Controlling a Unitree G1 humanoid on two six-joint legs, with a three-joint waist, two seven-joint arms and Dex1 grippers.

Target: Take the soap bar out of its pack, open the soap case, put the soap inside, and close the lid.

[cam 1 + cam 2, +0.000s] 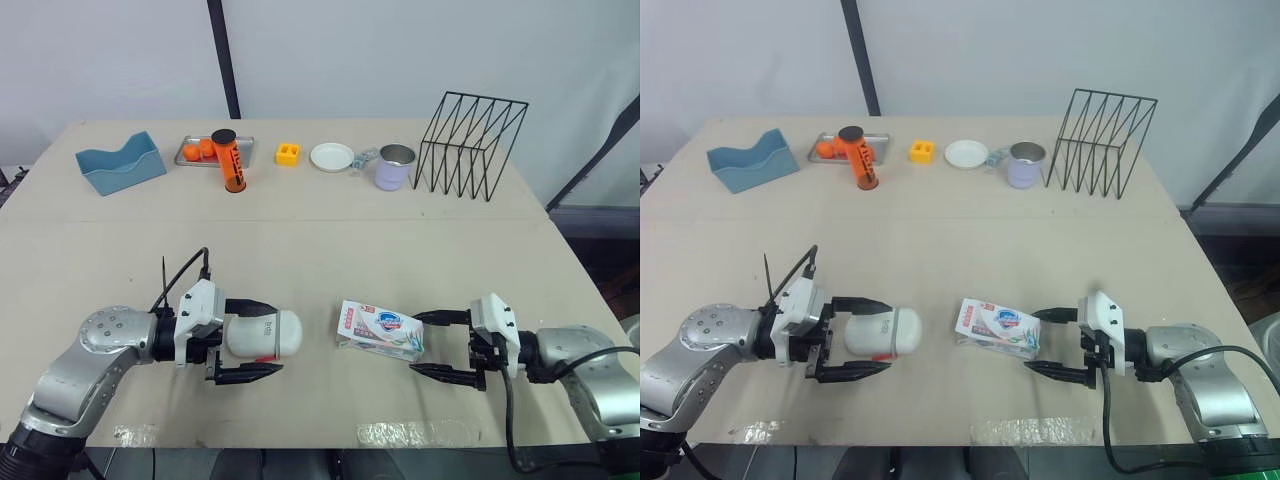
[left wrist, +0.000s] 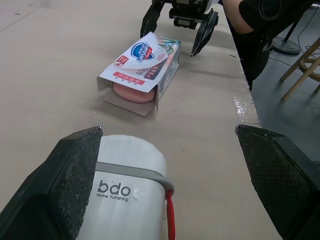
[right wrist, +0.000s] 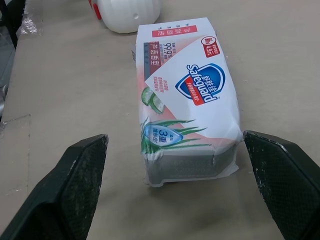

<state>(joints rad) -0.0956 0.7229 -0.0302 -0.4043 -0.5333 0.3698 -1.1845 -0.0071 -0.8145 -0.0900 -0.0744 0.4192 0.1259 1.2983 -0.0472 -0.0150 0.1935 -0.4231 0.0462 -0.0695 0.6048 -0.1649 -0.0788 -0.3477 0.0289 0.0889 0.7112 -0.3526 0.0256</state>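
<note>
**Table stock: soap pack and case, both grippers empty**

1. Soap pack. You are seeing it lying flat on the table, lower right of centre in the head view. The end facing the case is hanging open, and the pink soap bar is showing inside it, not yet out.
2. Soap case. White, with a grey band and a red clasp, it is lying on its side at lower left of centre, just left of the pack and apart from it.
3. Left gripper. It is standing wide open with the case between its fingers. One finger is sitting just beside the case and the other well apart, so it is gripping nothing.
4. Right gripper. It is gaping wide at the pack's sealed end, which is lying between the fingers. Neither finger is touching it, so you are holding nothing here.
5. Back row, along the top of the frame, left to right: blue bin, orange canister, yellow block, white dish, metal cup, wire rack.
</note>
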